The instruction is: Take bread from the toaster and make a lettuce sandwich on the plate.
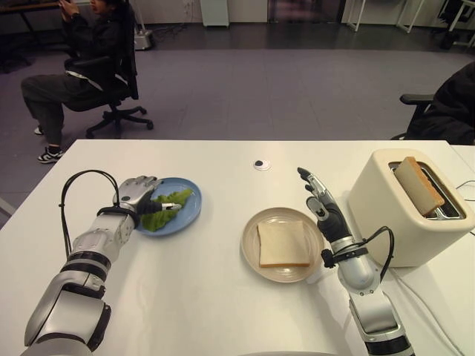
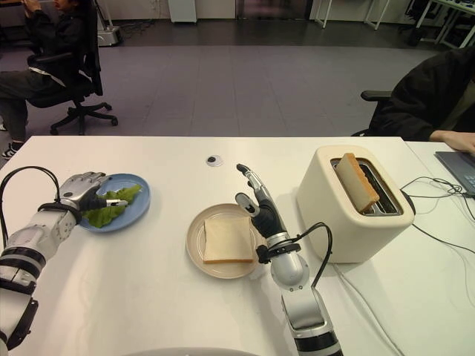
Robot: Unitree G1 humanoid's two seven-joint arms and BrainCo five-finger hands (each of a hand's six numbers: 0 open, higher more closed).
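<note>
My left hand [image 1: 136, 194] is over the blue plate [image 1: 191, 211], fingers [image 1: 147, 187] open above the lettuce [image 1: 165, 211]. My right hand [image 1: 323, 208] stands open and empty beside the bread slice [image 1: 282, 243] on the tan plate [image 1: 250, 241]. Another slice [image 1: 417, 184] waits in the toaster [image 1: 390, 219].

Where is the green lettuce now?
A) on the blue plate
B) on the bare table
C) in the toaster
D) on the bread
A: the lettuce lies on the blue plate, at the left hand; the bread on the other plate has nothing on top.
</note>
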